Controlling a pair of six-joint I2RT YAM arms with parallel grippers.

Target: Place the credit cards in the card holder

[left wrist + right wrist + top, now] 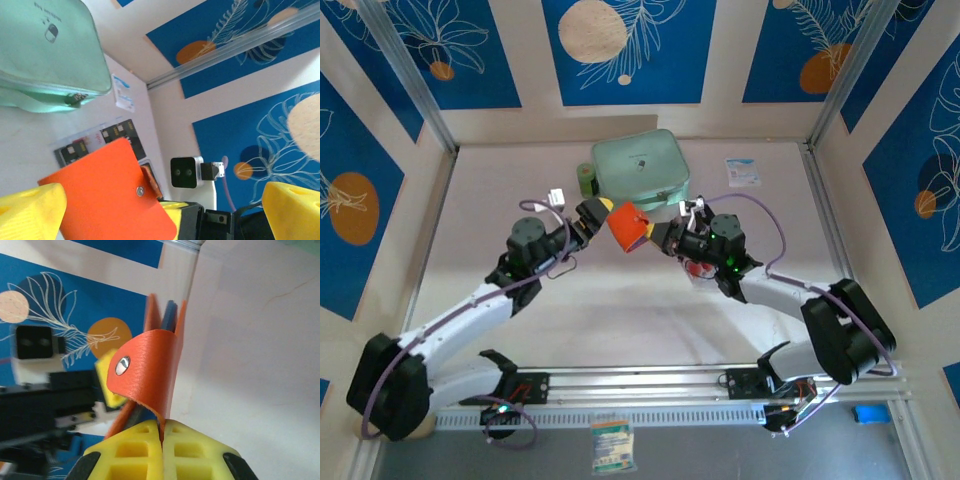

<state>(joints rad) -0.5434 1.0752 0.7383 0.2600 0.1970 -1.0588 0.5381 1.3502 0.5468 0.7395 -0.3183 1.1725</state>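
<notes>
The orange card holder (628, 226) hangs above the table's middle between both grippers. My right gripper (162, 432) is shut on the lower edge of its flap, the one with the round snap (122, 366). The holder (152, 360) stands upright there with its walls slightly apart. My left gripper (162, 195) is open, its yellow fingers (30, 212) far apart on either side of the holder (100, 195). Black credit cards (100, 142) with red areas lie flat on the table beyond it.
A large mint-green zip case (640, 167) sits at the back, with a green roll (587, 180) to its left. A white-and-blue packet (742, 172) lies at the back right. Walls with metal rails enclose the table.
</notes>
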